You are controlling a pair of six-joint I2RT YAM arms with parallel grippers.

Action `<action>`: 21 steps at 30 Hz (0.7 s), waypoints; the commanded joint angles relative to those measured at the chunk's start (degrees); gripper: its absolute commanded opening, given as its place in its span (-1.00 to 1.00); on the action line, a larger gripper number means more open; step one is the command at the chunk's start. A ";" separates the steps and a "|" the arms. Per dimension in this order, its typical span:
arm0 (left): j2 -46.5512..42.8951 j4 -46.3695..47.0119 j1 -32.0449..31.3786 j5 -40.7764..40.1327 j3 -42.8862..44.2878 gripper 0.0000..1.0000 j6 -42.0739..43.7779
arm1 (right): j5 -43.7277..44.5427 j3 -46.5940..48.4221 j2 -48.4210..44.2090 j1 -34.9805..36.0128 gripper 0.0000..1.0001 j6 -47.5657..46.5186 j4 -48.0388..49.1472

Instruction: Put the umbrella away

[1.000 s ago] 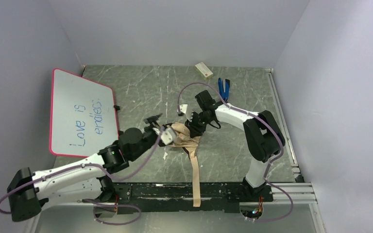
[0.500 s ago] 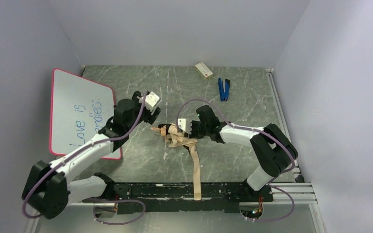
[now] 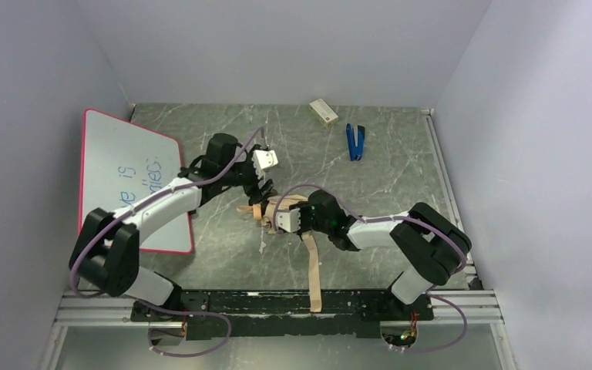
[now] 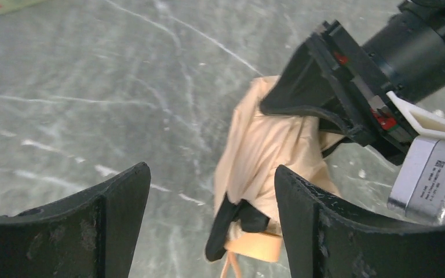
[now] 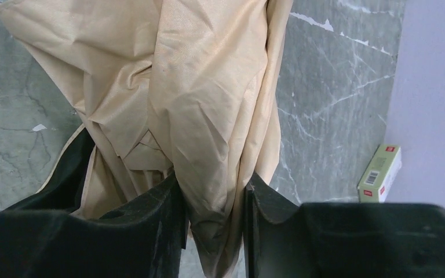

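Mid-frame from above, my right gripper [image 5: 211, 194] clamps the umbrella [image 5: 208, 75] fabric; my left gripper [image 4: 211, 185] hangs over it, jaws wide apart.

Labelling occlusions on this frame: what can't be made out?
Top view: the whiteboard writing, partly covered by the left arm lying across it.
Right wrist view: the umbrella shaft and ribs, buried in bunched fabric pinched by the right gripper.
Left wrist view: the thin strand below the umbrella's handle knob, cut off by the bottom edge.
Top view: the small box label, too small to read.
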 commanded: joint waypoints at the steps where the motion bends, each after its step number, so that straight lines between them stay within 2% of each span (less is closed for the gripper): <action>1: 6.08 -11.40 0.40 12.07 6.06 0.63 5.55 | 3.78 -4.01 3.36 0.83 -0.72 -2.30 -8.10; 9: 15.61 -23.67 0.35 13.28 14.16 0.62 13.15 | 3.43 -3.65 3.51 1.30 -0.73 -2.40 -9.10; 21: 26.01 -28.53 -1.78 8.31 16.73 0.73 13.16 | 4.02 -3.59 2.83 1.74 -0.74 -2.37 -9.61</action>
